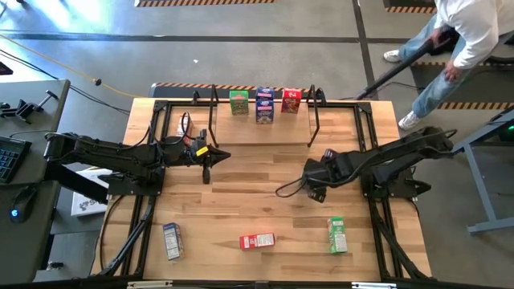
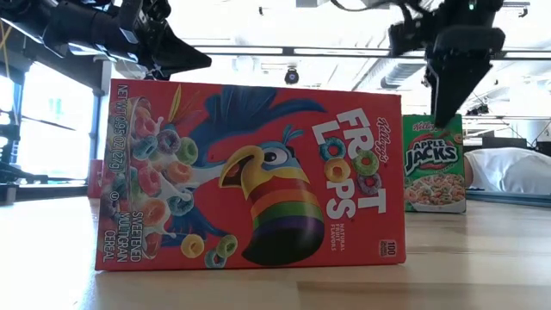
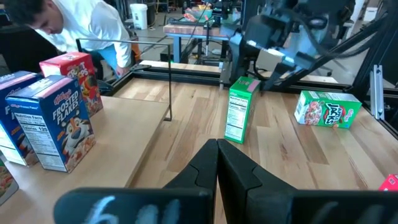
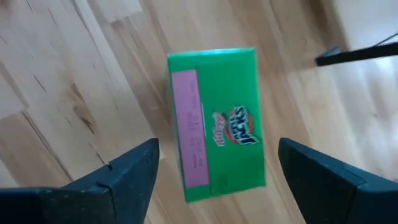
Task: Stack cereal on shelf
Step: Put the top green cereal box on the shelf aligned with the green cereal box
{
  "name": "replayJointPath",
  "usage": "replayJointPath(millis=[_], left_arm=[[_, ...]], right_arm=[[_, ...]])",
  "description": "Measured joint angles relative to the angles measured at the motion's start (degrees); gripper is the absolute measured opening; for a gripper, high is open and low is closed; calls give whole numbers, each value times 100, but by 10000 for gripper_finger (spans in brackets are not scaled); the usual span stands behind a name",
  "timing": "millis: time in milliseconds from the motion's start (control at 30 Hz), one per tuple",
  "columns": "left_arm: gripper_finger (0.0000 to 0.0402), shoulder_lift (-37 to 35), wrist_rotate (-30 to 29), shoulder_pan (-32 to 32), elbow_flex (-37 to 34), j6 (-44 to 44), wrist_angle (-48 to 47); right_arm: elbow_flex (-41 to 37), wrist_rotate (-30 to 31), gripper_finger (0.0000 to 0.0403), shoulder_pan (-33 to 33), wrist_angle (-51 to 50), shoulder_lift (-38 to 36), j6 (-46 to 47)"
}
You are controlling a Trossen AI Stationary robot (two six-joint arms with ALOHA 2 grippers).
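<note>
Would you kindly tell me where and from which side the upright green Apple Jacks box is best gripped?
Probably from straight above, closing on its upper part across the thin depth. The green Apple Jacks box stands upright on the table with free sides, and the right pincer hangs open over it.

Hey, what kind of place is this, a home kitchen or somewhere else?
Probably a robotics lab or workshop, not a kitchen: a wooden bench with two mounted robot arms, hazard-striped tape on a concrete floor, and cereal boxes staged as practice props.
</note>
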Motion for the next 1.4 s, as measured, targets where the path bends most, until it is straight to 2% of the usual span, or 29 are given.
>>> replayJointPath(millis=[300,400,733,833,933,1067,1200,1400], left_arm=[[0,0,0,0,0,2,-3],[0,0,-5,0,0,5,-7],[0,-424,-97,24,2,-47,-471],[0,-604,-208,26,1,-44,-673],[0,-812,-227,116,-194,-47,-523],[0,-1114,-31,458,-757,-270,-47],[0,-1436,395,835,-979,-507,13],[0,-1672,763,1034,-1016,-507,8]], right_arm=[[-233,-223,307,-91,688,-1,-119],[-233,-265,295,-92,719,-1,-121],[-231,-139,167,-92,825,-1,-202],[-163,-143,144,-92,881,-1,-328],[31,-136,138,-92,1041,-1,-514],[450,-117,137,-181,1297,-1,-992],[872,-117,136,-517,1725,46,-1747],[1866,-560,136,-1326,2026,763,-3101]])
